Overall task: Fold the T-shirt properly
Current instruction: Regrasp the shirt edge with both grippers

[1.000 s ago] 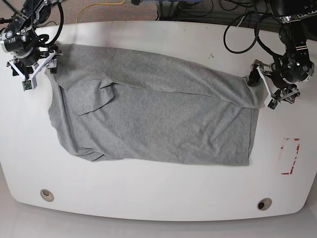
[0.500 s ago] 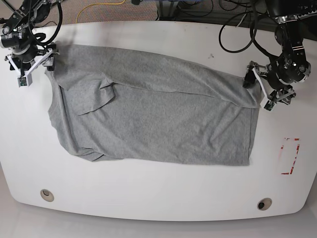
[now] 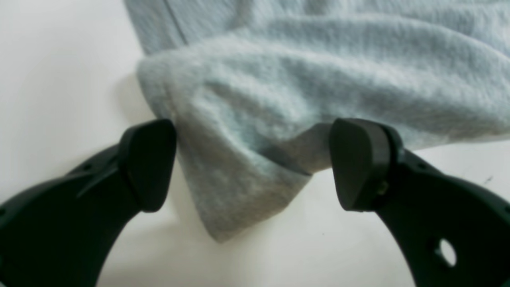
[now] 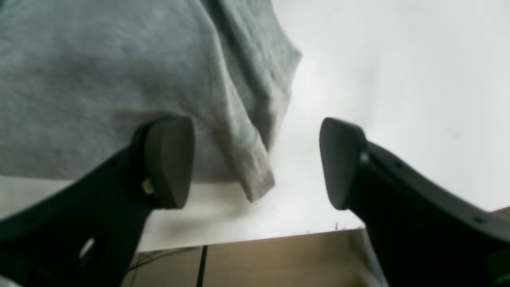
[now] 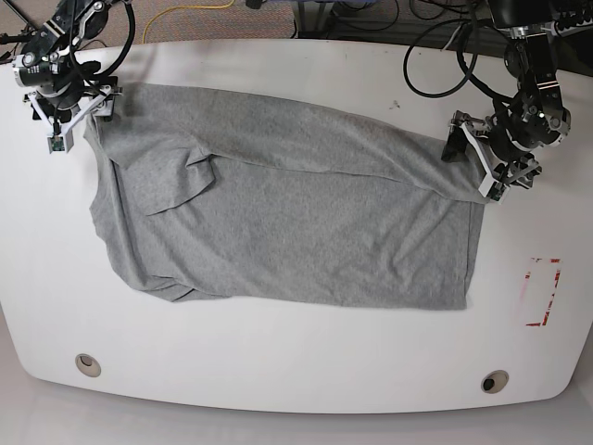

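I see one grey T-shirt point(image 5: 287, 222) lying partly folded on one white counter point(image 5: 306, 371). My two tools sit at opposite corners: left tool point(image 3: 251, 163) and right tool point(image 4: 255, 159), both wide open, straddling fabric corners, gripping nothing.

No text, label, brand or number can be read in any view. The T-shirt point(image 5: 287, 222) lies with a plain grey side up, no lettering showing. A red-edged marking point(image 5: 543, 292) on the white table point(image 5: 296, 371) is too small to make out.
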